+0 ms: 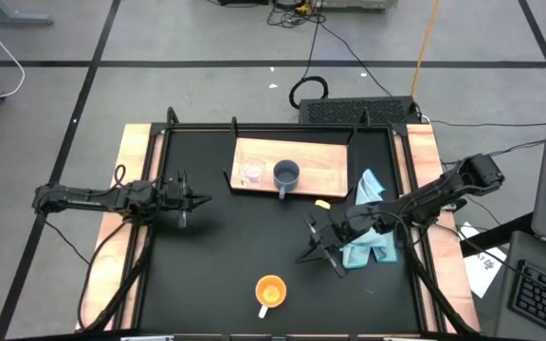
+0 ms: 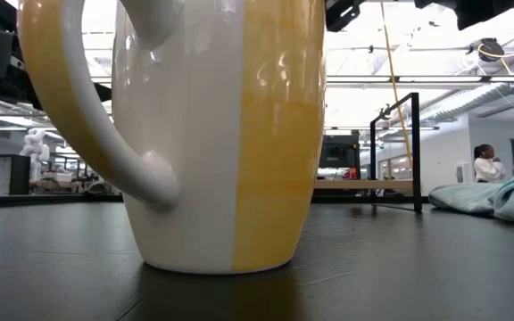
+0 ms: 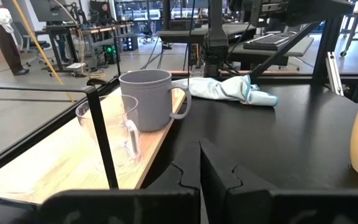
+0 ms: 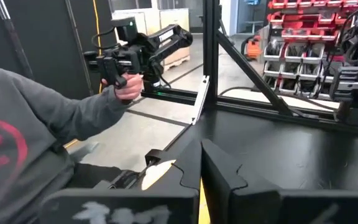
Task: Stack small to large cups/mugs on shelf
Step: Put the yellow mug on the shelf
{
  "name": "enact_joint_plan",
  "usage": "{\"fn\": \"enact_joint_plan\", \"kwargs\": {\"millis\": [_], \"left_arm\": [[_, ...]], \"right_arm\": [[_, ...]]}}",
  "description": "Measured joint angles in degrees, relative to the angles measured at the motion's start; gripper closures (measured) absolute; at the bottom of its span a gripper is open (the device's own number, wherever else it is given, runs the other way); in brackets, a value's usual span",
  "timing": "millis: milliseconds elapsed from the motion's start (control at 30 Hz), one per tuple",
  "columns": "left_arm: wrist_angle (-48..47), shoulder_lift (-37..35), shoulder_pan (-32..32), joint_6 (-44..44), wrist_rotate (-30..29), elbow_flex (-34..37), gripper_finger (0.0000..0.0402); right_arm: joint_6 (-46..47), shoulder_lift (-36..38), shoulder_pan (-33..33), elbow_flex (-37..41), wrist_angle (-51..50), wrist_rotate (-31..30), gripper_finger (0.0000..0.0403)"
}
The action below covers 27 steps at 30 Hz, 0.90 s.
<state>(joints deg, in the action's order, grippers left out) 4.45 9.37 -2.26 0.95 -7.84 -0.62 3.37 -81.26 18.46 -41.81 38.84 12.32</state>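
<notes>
Clearly my closed, empty right gripper (image 1: 313, 227) must take the orange mug (image 1: 270, 291) near the tabletop's front edge by its white handle (image 2: 96, 116): rigid, glazed, slippery, breakable.

Glossy orange mug (image 2: 212, 134), clear glass cup (image 3: 110, 134), light-wood shelf (image 1: 316, 170).

A light-wood shelf board (image 1: 316, 169) lies flat at the table's far side. On it, side by side, stand a clear glass cup (image 1: 251, 173) and a blue-grey mug (image 1: 285, 175), both upright. An orange mug (image 1: 270, 291) with a white handle stands upright near the front edge, well apart.
</notes>
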Motion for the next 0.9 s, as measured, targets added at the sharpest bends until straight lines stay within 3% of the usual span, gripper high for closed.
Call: {"fn": "enact_joint_plan", "kwargs": {"millis": [567, 900], "left_arm": [[-0.5, 0.0, 0.0, -0.3, 0.0, 0.0, 0.0401], [-0.4, 0.0, 0.0, -0.3, 0.4, 0.0, 0.0401]], "right_arm": [[-4.3, -8.2, 0.9, -8.6, -1.8, 3.1, 0.0403], [-2.5, -16.8, 3.2, -8.6, 9.7, 3.1, 0.0403]]}}
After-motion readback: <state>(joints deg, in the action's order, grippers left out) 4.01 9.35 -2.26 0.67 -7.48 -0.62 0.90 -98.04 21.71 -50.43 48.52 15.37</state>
